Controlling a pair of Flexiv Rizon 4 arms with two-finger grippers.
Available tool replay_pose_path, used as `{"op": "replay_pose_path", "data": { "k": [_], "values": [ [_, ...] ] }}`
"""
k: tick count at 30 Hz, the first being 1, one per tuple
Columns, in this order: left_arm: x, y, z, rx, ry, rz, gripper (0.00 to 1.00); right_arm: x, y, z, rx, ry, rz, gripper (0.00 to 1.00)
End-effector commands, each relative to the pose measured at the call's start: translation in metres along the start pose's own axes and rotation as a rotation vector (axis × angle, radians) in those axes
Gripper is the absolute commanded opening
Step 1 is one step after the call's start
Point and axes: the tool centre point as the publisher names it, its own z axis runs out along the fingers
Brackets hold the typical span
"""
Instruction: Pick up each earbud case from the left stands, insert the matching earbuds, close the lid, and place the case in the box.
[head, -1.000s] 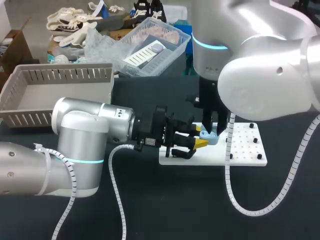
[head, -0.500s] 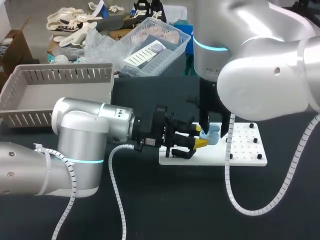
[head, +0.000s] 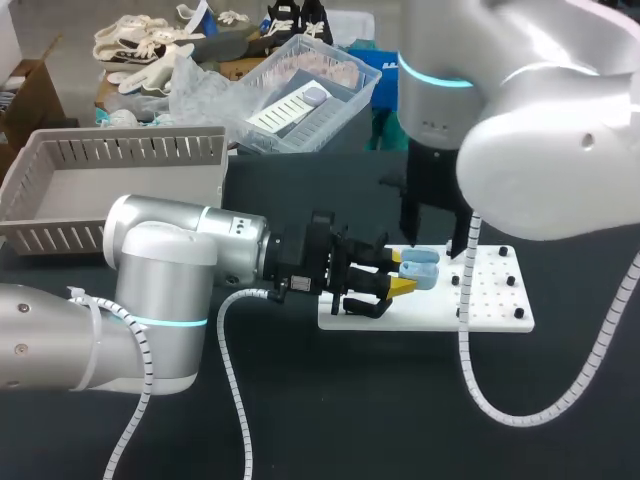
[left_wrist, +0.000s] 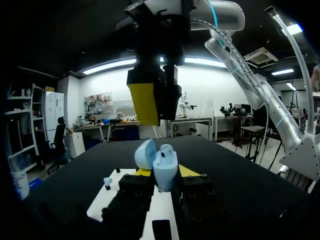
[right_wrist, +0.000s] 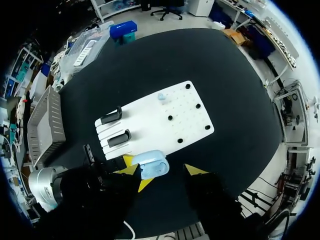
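Observation:
A light-blue earbud case (head: 421, 270) is held over the white board (head: 495, 300), with my left gripper (head: 404, 273) shut on it from both sides. In the left wrist view the case (left_wrist: 164, 172) stands between the yellow tips, its lid tipped open and an earbud (left_wrist: 166, 149) showing at the top. My right gripper (head: 437, 243) hangs open just above the case, touching nothing. From the right wrist the case (right_wrist: 150, 165) lies below the open right gripper (right_wrist: 163, 171). A loose light-blue earbud (right_wrist: 161, 96) sits on the board. Two black stands (right_wrist: 111, 116) are empty.
The grey slatted box (head: 110, 150) stands at the back left. A clear plastic bin (head: 300, 90) with small items sits behind the middle. Black pegs (head: 508, 281) dot the right part of the board. My right arm's white cable (head: 500, 400) loops down to the table.
My right gripper has opened and lifted straight up off the case. My left arm has held still with the case.

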Motion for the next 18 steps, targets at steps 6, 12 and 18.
{"op": "replay_pose_path", "data": {
  "k": [6, 12, 18],
  "values": [
    [0.000, -0.001, 0.000, -0.003, -0.001, 0.001, 0.00, -0.007, -0.058, -0.012, -0.159, -0.109, 0.070, 0.68],
    [0.000, -0.001, 0.000, -0.003, -0.001, 0.001, 0.00, -0.023, -0.073, 0.000, -0.189, -0.117, 0.089, 0.74],
    [0.000, -0.001, 0.000, -0.003, -0.001, 0.001, 0.00, -0.041, -0.082, 0.018, -0.212, -0.098, 0.077, 0.73]
  ]
}}
